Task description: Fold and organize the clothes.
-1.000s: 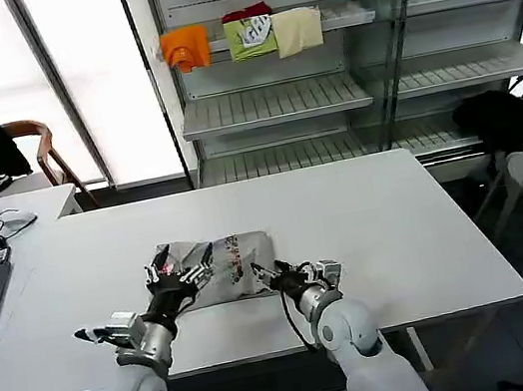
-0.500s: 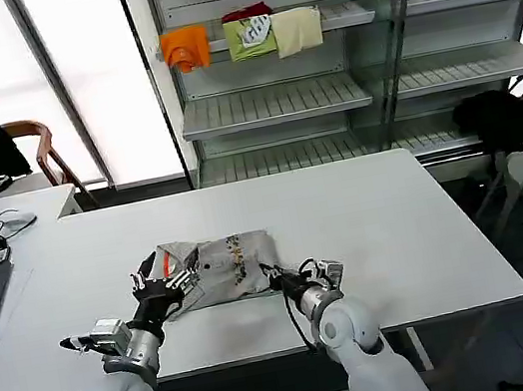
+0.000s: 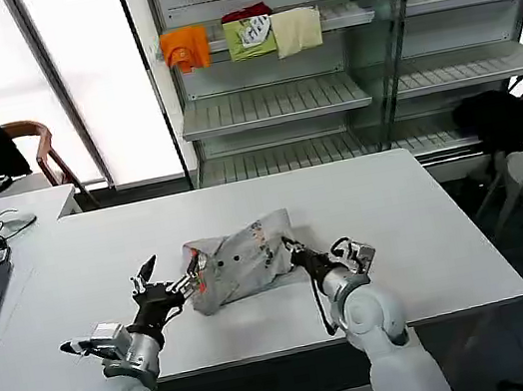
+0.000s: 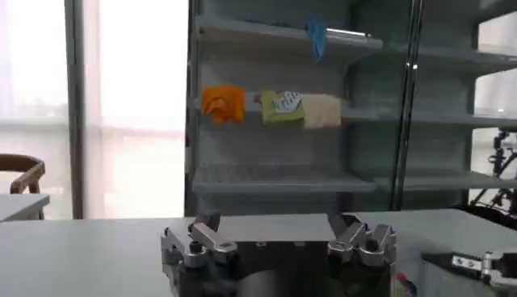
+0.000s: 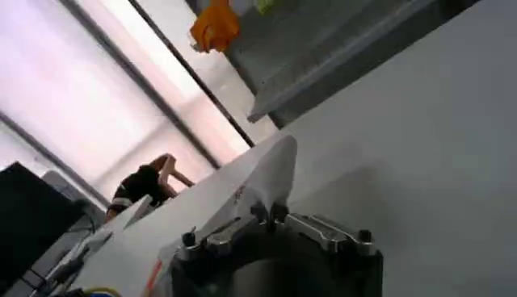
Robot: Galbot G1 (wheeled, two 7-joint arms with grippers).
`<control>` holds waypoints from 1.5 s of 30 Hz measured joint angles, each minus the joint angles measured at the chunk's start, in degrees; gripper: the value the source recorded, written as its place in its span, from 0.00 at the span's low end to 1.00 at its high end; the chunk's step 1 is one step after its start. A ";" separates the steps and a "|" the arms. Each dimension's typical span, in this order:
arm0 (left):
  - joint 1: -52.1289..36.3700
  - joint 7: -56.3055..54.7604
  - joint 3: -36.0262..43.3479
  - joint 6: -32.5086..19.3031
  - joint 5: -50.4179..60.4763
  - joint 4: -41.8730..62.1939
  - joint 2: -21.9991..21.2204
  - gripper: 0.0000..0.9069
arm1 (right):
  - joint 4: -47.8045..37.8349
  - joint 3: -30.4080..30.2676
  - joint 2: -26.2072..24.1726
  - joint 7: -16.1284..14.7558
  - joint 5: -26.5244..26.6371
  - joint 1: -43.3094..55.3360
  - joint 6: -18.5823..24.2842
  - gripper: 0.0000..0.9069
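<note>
Grey shirt (image 3: 240, 259) lies bunched on the tabletop (image 3: 419, 228); right gripper (image 3: 295, 251) pinches its right edge, probably dragging it; left gripper (image 3: 169, 290) spread, released beside it.

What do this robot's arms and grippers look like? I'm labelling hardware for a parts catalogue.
Both arms have rounded pale grey shells ending in silver metal wrist collars. The left gripper and right gripper are black with slim dark fingers; a black cable loops along the right forearm.
</note>
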 measured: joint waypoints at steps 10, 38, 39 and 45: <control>0.61 0.89 0.46 0.12 0.58 -0.01 -0.27 1.00 | 2.49 5.39 -6.35 -1.45 -1.52 -3.26 0.01 1.00; 3.58 -0.06 -2.29 -3.87 -4.59 2.42 2.31 1.00 | 13.10 11.56 -13.87 -9.08 -39.03 -14.82 5.23 1.00; 3.48 -0.18 -2.28 -4.09 -4.83 2.68 2.40 1.00 | 13.68 11.75 -14.00 -9.42 -39.48 -15.04 5.13 1.00; 3.24 -1.36 -1.90 -5.39 -6.12 4.42 2.83 1.00 | 15.43 12.39 -14.60 -11.27 -41.96 -15.77 4.87 1.00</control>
